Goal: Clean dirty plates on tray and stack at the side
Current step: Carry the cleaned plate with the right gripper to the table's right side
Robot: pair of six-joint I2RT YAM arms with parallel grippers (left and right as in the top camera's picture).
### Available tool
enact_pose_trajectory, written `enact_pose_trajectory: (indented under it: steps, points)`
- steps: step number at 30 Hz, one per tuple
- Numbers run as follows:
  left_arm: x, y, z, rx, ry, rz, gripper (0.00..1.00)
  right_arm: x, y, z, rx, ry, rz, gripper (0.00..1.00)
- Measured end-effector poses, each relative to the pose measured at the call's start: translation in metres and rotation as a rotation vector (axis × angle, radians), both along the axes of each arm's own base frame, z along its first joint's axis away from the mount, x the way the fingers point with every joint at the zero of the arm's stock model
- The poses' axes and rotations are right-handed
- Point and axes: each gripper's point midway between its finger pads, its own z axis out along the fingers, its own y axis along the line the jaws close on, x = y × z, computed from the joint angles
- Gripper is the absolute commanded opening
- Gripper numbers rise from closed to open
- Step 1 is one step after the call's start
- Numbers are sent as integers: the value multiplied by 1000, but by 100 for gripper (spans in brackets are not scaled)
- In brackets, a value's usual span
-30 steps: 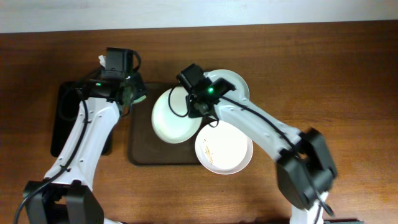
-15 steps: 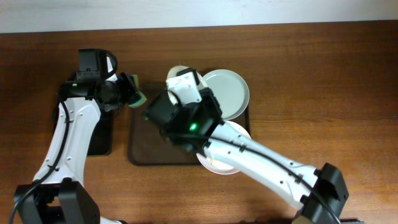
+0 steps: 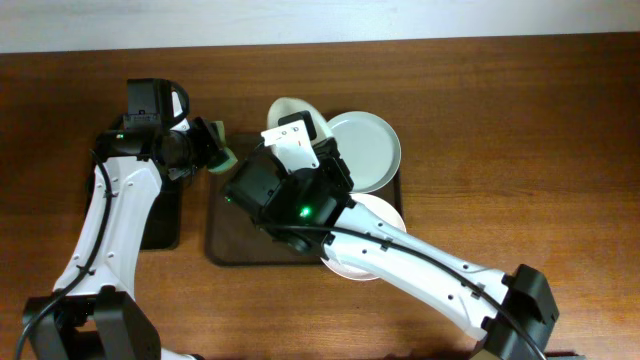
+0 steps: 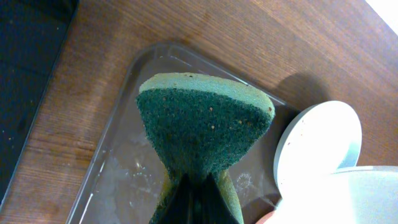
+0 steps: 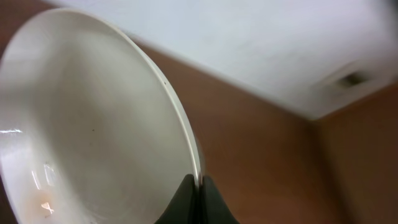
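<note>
Right gripper (image 5: 198, 190) pinches the rim of a tilted white plate (image 5: 87, 130) above the brown tray (image 3: 228, 243). Beside it lie a pale green plate (image 3: 370, 150) and a second white plate (image 3: 388, 215). Left gripper (image 4: 194, 202), at its left, clamps a green sponge (image 4: 204, 127).

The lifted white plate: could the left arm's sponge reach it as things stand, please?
Probably yes: the sponge sits beside the plate in the right tool, with only open space between them.
</note>
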Motion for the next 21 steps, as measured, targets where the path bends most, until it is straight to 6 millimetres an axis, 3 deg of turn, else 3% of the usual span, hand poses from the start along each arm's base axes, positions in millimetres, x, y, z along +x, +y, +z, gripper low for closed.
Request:
enact_pose_trajectory:
  steps: [5, 9, 14, 21]
  points:
    - [-2, 0, -1, 1, 9, -2, 1, 11, 2, -43, 262, 261, 22, 4]
    - [-5, -2, -3, 2, 24, -7, 1, 28, -29, -64, 422, 421, -44, 4]
    - [-7, -18, -6, 14, 28, -65, 1, 45, -105, -74, 622, 561, -211, 4]
    - [-10, -50, -39, 33, 103, -170, 1, 23, -290, -56, 821, 545, -615, 4]
